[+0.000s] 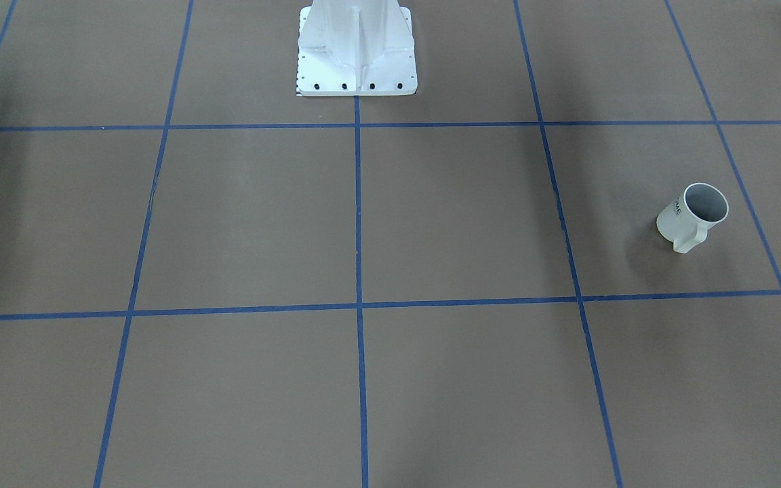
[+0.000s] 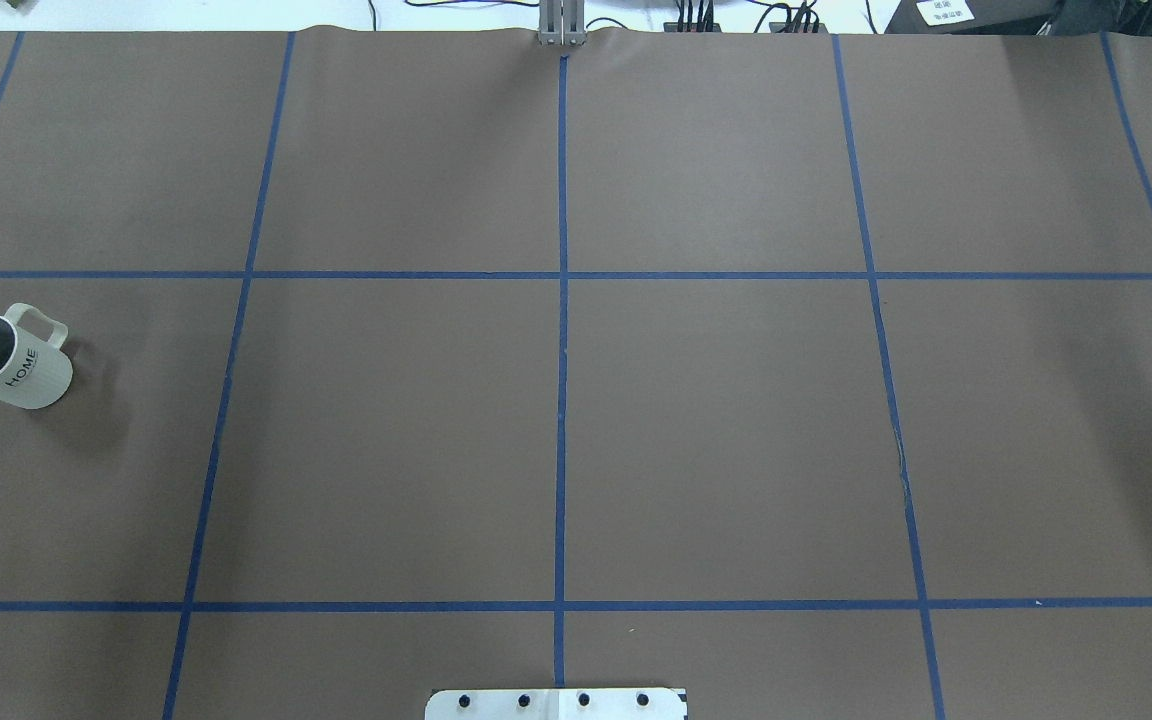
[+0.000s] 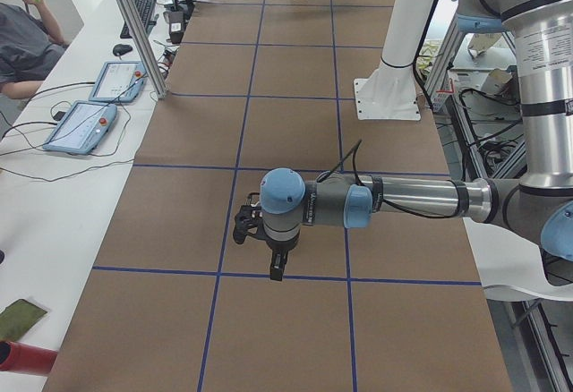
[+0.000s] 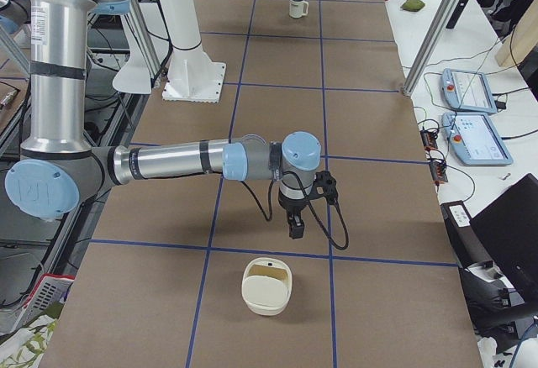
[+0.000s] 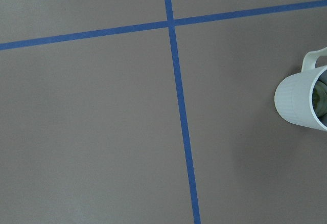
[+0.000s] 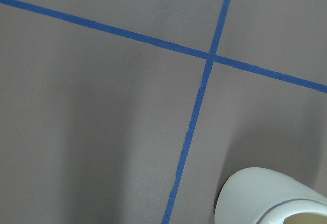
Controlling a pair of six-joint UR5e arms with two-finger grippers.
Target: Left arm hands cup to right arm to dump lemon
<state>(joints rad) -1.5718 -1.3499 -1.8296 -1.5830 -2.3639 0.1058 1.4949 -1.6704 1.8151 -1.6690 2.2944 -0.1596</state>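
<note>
Cup [image 2: 6, 362] stands upright on the brown table [image 2: 716, 430], far on the robot's left side, in the middle row of the squares which the blue tape lines [image 2: 562, 400] make. Its handle points away from the robot, and the black word HOME can be read in the overhead view. In the left wrist view something dark yellow-green shows inside it, but I cannot tell what it is. The cup stands free on the table.

The left arm [image 3: 412, 200] reaches out low over the table, and the left gripper [image 3: 277, 265] points down. This gripper shows only in a side view, so I cannot tell if its fingers are spread or pressed together.

The right arm [image 4: 168, 162] reaches out at the other end, well apart from the cup. The right gripper [image 4: 296, 225] hangs over the table near a cream container [image 4: 267, 284], and here too I cannot tell its state. A white pedestal [image 1: 356, 47] stands at the robot's edge of the table, in the middle.
</note>
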